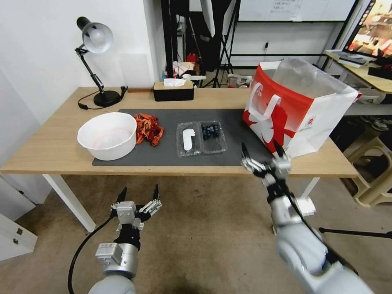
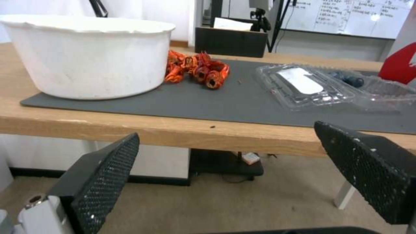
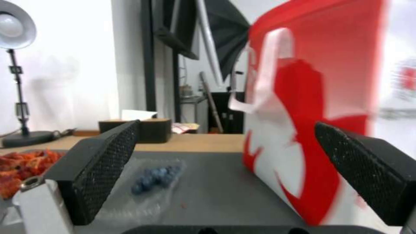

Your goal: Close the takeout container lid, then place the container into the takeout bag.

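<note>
The takeout container (image 1: pixel 212 136) lies open and flat on the dark mat, blueberries (image 1: pixel 210 130) in its right half. Its lid (image 1: pixel 188 139), the clear half with a white oblong sticker, lies to the left of the berries. The takeout bag (image 1: pixel 294 110), red and white with a clear liner, stands upright at the table's right end. My right gripper (image 1: pixel 263 152) is open at the table's front edge, between container and bag, holding nothing. My left gripper (image 1: pixel 139 195) is open below the table edge, in front of the bowl. The wrist views show the lid (image 2: pixel 303 83), berries (image 3: pixel 154 177) and bag (image 3: pixel 312 130).
A white round bowl (image 1: pixel 108 134) sits on the mat's (image 1: pixel 163 153) left end with orange-red crayfish (image 1: pixel 149 127) beside it. A black desk lamp (image 1: pixel 98 61) and a tissue box (image 1: pixel 173 90) stand at the back of the wooden table (image 1: pixel 49 151). A stool (image 1: pixel 375 171) stands to the right.
</note>
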